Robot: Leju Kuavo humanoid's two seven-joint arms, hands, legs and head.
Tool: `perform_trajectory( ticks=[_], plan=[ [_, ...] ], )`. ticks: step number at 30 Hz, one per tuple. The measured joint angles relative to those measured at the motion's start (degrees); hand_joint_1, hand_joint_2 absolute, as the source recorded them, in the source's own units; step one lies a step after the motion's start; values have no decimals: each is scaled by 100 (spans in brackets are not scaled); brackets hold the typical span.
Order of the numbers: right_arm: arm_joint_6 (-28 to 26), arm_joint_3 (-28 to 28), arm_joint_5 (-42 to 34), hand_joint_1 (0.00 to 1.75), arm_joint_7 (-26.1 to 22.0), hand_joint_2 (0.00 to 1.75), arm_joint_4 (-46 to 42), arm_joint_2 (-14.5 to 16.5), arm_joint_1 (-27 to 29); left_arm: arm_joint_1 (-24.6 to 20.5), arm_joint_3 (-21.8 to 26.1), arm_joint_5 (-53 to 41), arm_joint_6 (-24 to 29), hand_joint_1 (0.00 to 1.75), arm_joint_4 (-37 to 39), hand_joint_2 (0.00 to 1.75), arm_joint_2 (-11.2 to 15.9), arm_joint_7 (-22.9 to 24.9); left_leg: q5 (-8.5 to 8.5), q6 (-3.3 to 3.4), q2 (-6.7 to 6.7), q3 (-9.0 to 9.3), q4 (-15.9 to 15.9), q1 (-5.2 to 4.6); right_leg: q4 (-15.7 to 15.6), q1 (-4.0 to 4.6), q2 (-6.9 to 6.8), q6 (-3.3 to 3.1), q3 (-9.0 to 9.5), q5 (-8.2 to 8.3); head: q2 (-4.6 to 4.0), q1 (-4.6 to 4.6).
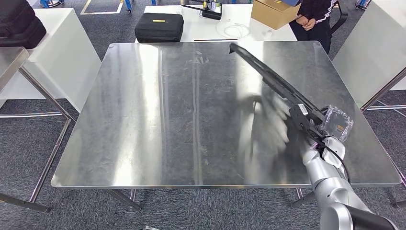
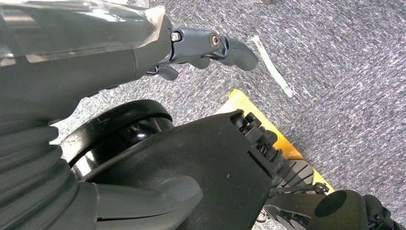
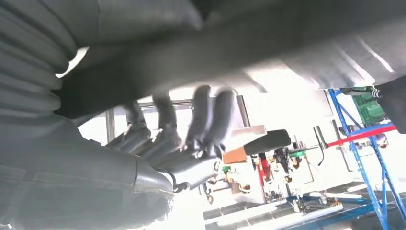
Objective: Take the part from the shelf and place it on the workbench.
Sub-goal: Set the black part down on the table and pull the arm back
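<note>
A long, thin black part [image 1: 268, 74] is being held over the steel workbench [image 1: 158, 115], slanting from the right hand [image 1: 313, 127] near the bench's right side out toward the far edge. Its near end is being gripped by that hand, and in the right wrist view the dark fingers [image 3: 201, 124] are being curled against the underside of the part [image 3: 268, 43]. A clear plastic covering [image 1: 337, 122] is wrapped around the hand. The left hand [image 2: 210, 48] is being seen in the left wrist view above grey carpet [image 2: 335, 72], with its fingers extended, holding nothing. Beyond the workbench, a black case [image 1: 159, 27] and a cardboard box [image 1: 274, 12] are resting on a white table [image 1: 201, 29], where a person [image 1: 313, 17] is sitting.
</note>
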Motion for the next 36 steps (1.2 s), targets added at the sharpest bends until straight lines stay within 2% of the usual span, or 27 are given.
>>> perform_trajectory(
  ticks=[4,8,24,30,33,36],
  plan=[
    [0,-28,27,0,-6,0,56,26,9,1,6,10,86,0,0,175,0,-79,0,0,0,1,0,0,0,0,1,0,-1,0,-1,-1],
    [0,-68,45,0,-45,0,96,41,11,6,22,17,139,0,0,0,0,-156,0,0,-1,1,0,1,0,1,0,0,-1,0,0,-1],
    [0,-288,-91,0,-356,0,144,24,71,9,42,13,141,0,0,0,0,-185,0,0,0,2,0,0,0,0,2,0,-1,0,-1,0],
    [2,-323,-418,0,-943,0,283,60,55,10,52,13,143,0,0,0,-1,-185,-1,1,0,1,0,1,0,0,2,0,0,0,-1,0],
    [9,-341,-487,0,-1056,0,354,92,45,11,54,13,142,0,0,0,-1,-185,0,0,0,1,0,1,0,1,1,0,0,0,-1,0],
    [231,-364,-726,0,-1414,0,420,115,3,12,57,16,120,0,1,0,0,-185,0,0,2,-1,-1,2,0,1,3,0,0,0,-1,0]
  ],
)
